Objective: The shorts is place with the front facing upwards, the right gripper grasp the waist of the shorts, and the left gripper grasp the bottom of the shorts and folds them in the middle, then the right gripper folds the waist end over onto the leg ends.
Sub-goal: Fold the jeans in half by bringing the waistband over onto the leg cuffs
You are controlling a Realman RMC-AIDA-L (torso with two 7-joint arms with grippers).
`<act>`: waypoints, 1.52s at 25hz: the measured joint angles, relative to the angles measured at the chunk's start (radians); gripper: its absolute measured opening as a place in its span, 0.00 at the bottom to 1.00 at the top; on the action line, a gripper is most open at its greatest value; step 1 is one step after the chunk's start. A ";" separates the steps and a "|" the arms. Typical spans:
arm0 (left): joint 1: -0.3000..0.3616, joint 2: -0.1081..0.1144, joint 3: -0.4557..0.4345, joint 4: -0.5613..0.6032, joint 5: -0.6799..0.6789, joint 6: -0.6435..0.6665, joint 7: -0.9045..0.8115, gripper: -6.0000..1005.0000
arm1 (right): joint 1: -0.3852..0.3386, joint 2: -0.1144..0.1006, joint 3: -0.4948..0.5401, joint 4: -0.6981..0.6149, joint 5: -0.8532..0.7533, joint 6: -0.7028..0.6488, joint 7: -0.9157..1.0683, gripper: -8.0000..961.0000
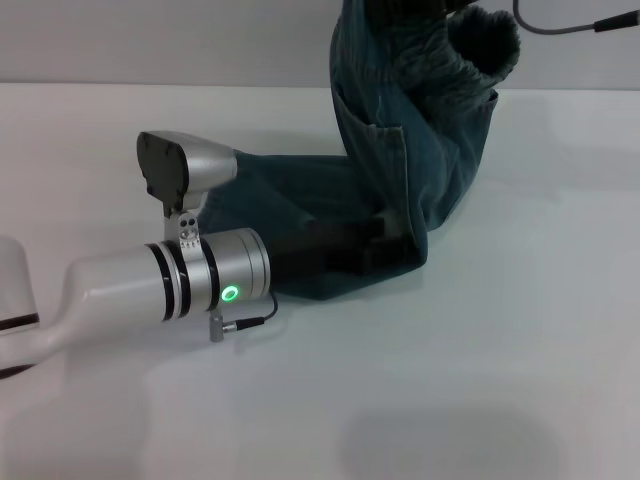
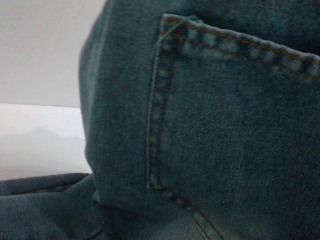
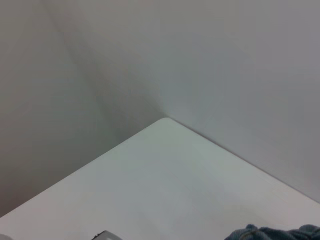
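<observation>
Head view shows the left gripper (image 1: pixel 345 248), jaws part open at the shorts (image 1: pixel 420 150); its wrist view shows only denim.

Blue-green denim shorts (image 1: pixel 400 150) with orange-tan stitching on white table (image 1: pixel 500 380).

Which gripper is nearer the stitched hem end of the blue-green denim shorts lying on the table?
Left. The left gripper sits by the pocket of the blue-green denim shorts; the right gripper is above the frame, holding up the waist.
</observation>
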 joint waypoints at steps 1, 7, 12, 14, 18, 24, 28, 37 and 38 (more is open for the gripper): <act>0.000 0.000 -0.002 -0.006 0.000 -0.002 0.008 0.63 | 0.001 0.001 0.000 0.005 0.000 0.002 -0.003 0.08; 0.019 0.006 -0.011 0.004 0.001 0.024 0.006 0.63 | -0.009 0.002 -0.012 0.021 -0.004 0.020 -0.008 0.08; 0.070 0.012 0.022 0.081 0.012 0.186 -0.030 0.63 | -0.025 -0.001 -0.012 0.038 -0.007 0.038 -0.019 0.08; 0.096 0.012 0.045 0.128 0.013 0.238 -0.069 0.63 | -0.032 -0.003 -0.012 0.049 -0.008 0.046 -0.027 0.08; 0.156 0.016 0.081 0.235 0.013 0.319 -0.159 0.63 | -0.044 -0.005 -0.012 0.069 -0.011 0.062 -0.033 0.08; 0.229 0.020 0.109 0.394 0.013 0.454 -0.272 0.63 | -0.048 -0.003 -0.028 0.083 -0.011 0.069 -0.061 0.08; 0.270 0.021 0.075 0.476 -0.022 0.533 -0.290 0.63 | -0.042 0.007 -0.063 0.091 -0.011 0.080 -0.073 0.08; 0.327 0.023 -0.024 0.507 -0.092 0.517 -0.254 0.63 | 0.004 0.049 -0.146 0.175 -0.008 0.141 -0.127 0.08; 0.330 0.023 -0.027 0.506 -0.095 0.510 -0.246 0.63 | 0.012 0.056 -0.152 0.186 -0.009 0.146 -0.137 0.08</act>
